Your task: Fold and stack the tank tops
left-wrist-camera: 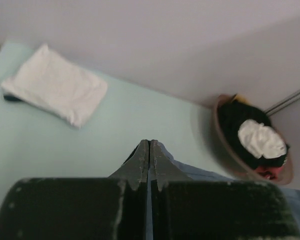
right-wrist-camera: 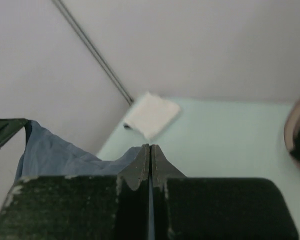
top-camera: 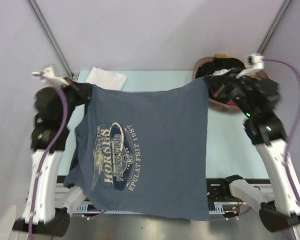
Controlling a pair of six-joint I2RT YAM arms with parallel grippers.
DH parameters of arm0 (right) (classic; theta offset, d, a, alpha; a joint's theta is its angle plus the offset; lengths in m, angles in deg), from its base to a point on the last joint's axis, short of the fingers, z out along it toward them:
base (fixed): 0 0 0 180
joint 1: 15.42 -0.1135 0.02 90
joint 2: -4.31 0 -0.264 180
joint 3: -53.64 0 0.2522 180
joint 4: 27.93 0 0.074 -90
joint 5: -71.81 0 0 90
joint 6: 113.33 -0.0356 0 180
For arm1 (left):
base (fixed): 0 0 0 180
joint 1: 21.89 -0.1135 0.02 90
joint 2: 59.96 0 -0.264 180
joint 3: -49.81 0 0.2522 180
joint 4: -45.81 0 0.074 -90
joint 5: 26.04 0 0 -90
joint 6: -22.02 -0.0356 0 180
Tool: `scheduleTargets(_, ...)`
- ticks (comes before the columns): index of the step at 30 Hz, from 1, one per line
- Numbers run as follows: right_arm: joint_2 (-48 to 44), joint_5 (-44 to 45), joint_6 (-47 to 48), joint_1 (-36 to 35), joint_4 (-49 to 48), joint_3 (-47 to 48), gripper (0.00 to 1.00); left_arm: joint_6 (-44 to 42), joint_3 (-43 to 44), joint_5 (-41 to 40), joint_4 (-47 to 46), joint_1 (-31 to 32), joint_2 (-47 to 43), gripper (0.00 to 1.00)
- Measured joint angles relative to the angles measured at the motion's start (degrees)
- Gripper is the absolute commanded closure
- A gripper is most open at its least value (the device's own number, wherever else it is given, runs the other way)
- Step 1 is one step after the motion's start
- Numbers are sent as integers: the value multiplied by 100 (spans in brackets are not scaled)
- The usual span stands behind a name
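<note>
We find the left jaws and the right jaws each fully shut on 1 corner of the grey-blue tank top [top-camera: 150, 150], hung spread above the counter [top-camera: 230, 145] on the arms' side of the folded white tank top [top-camera: 106, 78]; we judge that either thin pinch slipping would drop and bunch it.

Soft, even, fairly bright light. From above, my left arm [top-camera: 49, 112] and right arm [top-camera: 255, 100] smear with motion blur. Up close, my black left claw [left-wrist-camera: 149, 144] and right claw [right-wrist-camera: 150, 147] look dark, soft-focused.
</note>
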Motion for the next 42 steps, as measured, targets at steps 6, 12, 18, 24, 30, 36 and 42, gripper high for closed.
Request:
scheduleTargets(6, 1283, -122, -509, 621, -501, -1655, 100, 573, -1871, -55, -1137, -4, 920, 100)
scheduleTargets(12, 2496, -361, -831, 938, -1582, -1816, 100, 1073, -2332, -367, -2337, -7, 2092, 100)
scheduleTargets(18, 4054, -706, -1086, 1228, -2636, -916, 100, 1373, -1585, -387, -3222, -4, 4155, 100)
scheduleTargets(24, 5460, -1147, -1351, 1405, -3289, -131, 100, 1414, -750, -352, -3381, -4, 5311, 100)
scheduleTargets(30, 5788, -1462, -1497, 1471, -3239, 278, 100, 1353, 50, -302, -3093, -4, 5427, 100)
scheduleTargets(36, 5357, -1812, -1574, 1582, -3029, 1156, 100, 1270, 1412, -149, -2422, 0, 5283, 100)
scheduleTargets(42, 4288, -2352, -1930, 2107, -2752, 2159, 100, 1088, 3305, -9, -1285, 0, 4760, 100)
